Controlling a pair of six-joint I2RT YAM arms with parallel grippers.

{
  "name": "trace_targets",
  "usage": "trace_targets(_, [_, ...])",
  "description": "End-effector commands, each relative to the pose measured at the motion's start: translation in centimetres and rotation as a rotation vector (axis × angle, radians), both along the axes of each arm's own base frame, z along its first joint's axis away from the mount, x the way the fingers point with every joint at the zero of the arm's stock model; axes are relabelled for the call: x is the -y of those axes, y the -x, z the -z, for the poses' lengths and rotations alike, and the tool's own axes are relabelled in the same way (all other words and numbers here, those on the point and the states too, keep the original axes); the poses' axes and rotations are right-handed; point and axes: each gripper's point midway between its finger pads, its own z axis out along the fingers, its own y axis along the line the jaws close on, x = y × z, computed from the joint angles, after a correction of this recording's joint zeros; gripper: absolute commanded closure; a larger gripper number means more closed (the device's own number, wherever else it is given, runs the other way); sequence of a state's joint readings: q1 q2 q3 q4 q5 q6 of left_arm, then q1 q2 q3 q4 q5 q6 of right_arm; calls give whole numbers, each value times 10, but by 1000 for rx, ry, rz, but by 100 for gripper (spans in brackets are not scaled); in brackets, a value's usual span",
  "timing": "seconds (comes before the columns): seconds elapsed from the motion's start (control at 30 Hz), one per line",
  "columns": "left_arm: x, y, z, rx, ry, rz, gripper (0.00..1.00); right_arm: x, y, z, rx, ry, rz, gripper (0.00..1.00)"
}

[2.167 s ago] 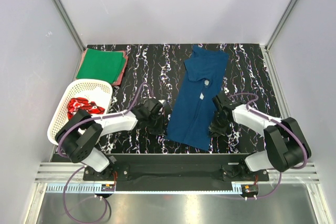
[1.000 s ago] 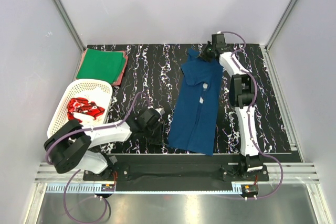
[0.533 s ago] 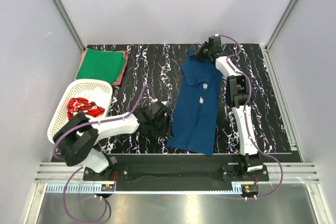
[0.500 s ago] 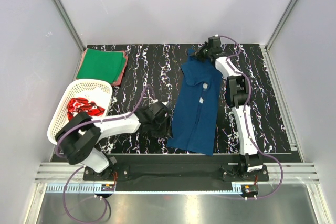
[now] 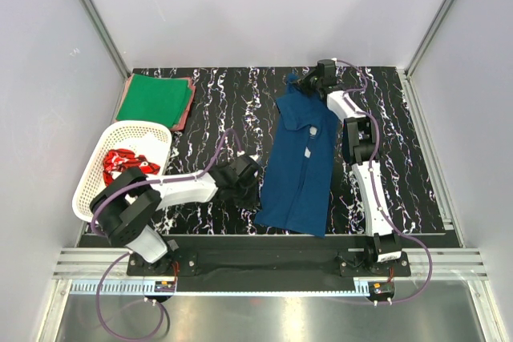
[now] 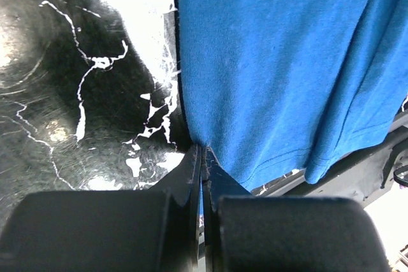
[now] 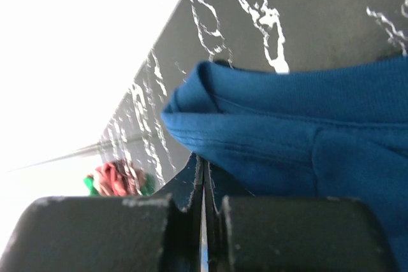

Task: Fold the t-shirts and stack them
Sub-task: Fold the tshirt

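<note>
Marbled table (image 5: 216,110), navy t-shirt (image 5: 300,166) in left gripper (image 6: 201,149)

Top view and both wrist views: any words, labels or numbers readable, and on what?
None can be read.
White print on the red t-shirt in the white basket: too small to read.
Small white tags on the blue t-shirt: too small to read.
Wrist views: no text.

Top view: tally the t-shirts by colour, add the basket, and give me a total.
blue t-shirt: 1
green t-shirt: 1
reddish-pink t-shirt: 1
red t-shirt with white print: 1
white lattice basket: 1
Total: 5
</note>
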State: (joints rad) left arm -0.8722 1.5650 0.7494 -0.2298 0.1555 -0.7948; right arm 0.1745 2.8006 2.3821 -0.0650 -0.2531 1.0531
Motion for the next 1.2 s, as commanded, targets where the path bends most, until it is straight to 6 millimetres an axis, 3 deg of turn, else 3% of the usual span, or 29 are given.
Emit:
trace_targets(0.0, [-17, 16, 22, -45, -60, 10, 100, 8, -20, -17, 85, -72, 82, 100])
trace_targets(0.1, [-16, 17, 22, -48, -48, 9, 100, 12, -26, -19, 86, -107, 109, 100])
trace_targets(0.37, [-15, 20, 16, -48, -26, 12, 100, 16, -29, 6, 32, -100, 139, 100])
trace_targets(0.4, [-14, 20, 15, -48, -21, 11, 100, 19, -25, 16, -3, -86, 152, 100])
trace_targets(0.57, [-12, 25, 14, -52, -12, 9, 100, 27, -27, 23, -30, -93, 214, 100])
trace_targets(1.03, [-15, 32, 28, -88, -33, 1, 100, 34, -41, 23, -14, -156, 342, 100])
trace_targets(1.17, [-18, 35, 32, -98, -37, -2, 100, 30, -47, 11, 28, -200, 357, 100])
